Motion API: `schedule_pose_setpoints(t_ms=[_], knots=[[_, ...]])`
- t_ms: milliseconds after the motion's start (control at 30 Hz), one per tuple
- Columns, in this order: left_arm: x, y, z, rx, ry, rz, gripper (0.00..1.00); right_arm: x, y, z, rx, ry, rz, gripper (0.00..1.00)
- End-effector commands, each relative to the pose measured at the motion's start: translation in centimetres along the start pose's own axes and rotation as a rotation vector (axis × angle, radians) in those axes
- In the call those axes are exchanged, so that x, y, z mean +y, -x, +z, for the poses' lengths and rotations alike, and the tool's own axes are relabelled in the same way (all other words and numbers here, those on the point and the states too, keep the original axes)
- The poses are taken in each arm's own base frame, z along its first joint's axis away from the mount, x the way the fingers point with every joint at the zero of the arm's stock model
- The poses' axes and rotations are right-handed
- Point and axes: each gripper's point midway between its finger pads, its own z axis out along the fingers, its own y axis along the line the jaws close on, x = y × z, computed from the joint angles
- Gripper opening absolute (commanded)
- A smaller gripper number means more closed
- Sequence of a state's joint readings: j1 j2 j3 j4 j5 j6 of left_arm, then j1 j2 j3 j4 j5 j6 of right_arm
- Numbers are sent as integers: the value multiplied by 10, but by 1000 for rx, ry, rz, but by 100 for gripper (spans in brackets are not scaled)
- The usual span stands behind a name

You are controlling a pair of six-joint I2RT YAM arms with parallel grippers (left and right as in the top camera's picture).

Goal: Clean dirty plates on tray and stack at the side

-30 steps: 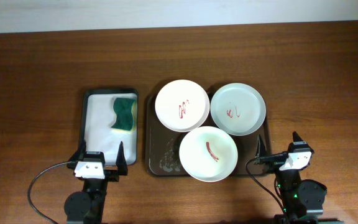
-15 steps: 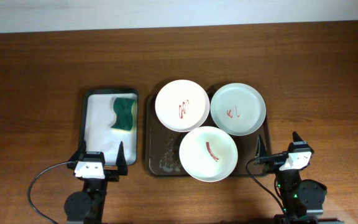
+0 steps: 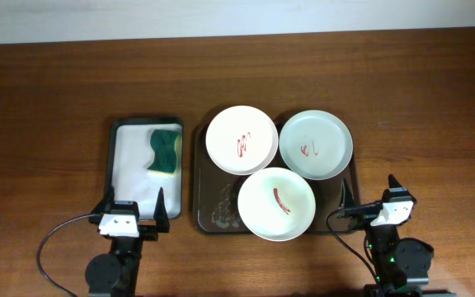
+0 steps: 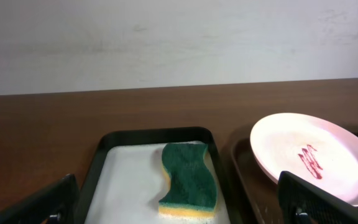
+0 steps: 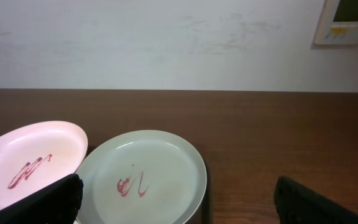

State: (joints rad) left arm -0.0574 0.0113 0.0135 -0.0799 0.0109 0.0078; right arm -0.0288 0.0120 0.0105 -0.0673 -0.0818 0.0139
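The near white plate [image 3: 276,204] hides part of the tray [image 3: 207,195].

plates [image 3: 241,140] crowd tray [image 3: 211,206], sponge tray [image 3: 130,175] left, table [image 3: 423,107] open right

No legible txt; wall panel [image 5: 351,22] display unreadable.

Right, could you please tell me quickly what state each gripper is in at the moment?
Left gripper: open, holding nothing.
Right gripper: open, holding nothing.
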Motion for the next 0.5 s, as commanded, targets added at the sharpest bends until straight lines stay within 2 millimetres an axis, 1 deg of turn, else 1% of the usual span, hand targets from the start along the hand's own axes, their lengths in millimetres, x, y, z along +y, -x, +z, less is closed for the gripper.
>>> schedule_pose_setpoints(t_ms=[0, 367, 467], knots=[[3, -2, 0, 3, 13, 15, 99, 1, -2, 0, 2, 1, -7, 99], [3, -2, 0, 3, 13, 15, 99, 4, -2, 0, 1, 18, -6, 99], [3, -2, 0, 3, 13, 14, 99, 4, 0, 0, -1, 16, 24, 99]])
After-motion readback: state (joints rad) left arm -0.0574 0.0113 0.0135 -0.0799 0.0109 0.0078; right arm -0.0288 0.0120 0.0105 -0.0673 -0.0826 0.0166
